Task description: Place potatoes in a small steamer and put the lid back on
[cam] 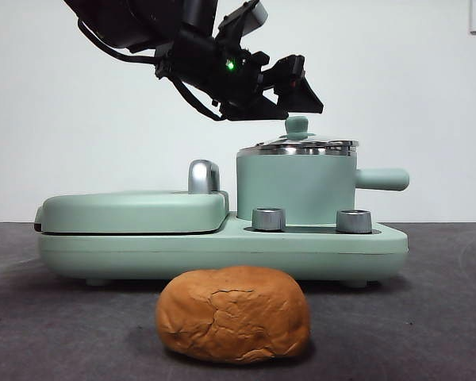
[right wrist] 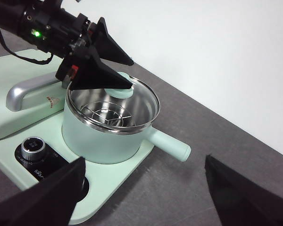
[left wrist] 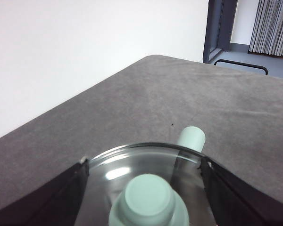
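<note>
Both black fingers (right wrist: 100,75) of the left gripper (cam: 299,101) stand spread on either side of the small mint-green knob of the round glass lid with a shiny steel rim (cam: 308,146). That lid sits on the mint-green cylindrical steamer pot (cam: 296,189). Right gripper (right wrist: 144,188) jaws parted, holding nothing, near the pot. Orange-brown cracked bread roll (cam: 234,313) lies on the grey table (cam: 428,317) in front of the mint-green cooker base (cam: 222,252).
</note>
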`<state>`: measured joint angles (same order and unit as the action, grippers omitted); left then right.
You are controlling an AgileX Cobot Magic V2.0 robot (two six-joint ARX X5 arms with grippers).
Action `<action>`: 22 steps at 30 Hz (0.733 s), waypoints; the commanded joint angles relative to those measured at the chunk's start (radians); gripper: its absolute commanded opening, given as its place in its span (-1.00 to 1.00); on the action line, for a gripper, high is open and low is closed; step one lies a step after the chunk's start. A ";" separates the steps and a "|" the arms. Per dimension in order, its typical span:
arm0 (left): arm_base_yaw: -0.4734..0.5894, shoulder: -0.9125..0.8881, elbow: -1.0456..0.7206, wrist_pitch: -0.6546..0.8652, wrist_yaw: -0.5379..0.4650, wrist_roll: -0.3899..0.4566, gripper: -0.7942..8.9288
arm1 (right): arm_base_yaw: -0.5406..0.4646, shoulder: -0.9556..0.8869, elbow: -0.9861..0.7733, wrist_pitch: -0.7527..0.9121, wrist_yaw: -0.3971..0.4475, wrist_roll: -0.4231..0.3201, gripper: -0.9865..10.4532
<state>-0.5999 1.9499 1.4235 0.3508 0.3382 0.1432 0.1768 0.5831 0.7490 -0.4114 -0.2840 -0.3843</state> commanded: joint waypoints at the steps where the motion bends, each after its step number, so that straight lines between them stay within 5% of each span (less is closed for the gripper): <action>1: -0.008 0.038 0.028 0.013 -0.003 0.013 -0.08 | 0.004 0.003 0.012 0.006 0.003 0.018 -0.13; 15: -0.007 0.071 0.028 0.041 -0.009 0.000 -0.09 | 0.004 0.003 0.012 0.006 0.004 0.018 -0.13; 22: -0.006 0.071 0.029 0.041 -0.009 0.000 -0.48 | 0.004 0.003 0.012 0.005 0.004 0.018 -0.13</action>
<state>-0.5999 1.9961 1.4242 0.3855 0.3344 0.1421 0.1768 0.5831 0.7490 -0.4114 -0.2840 -0.3843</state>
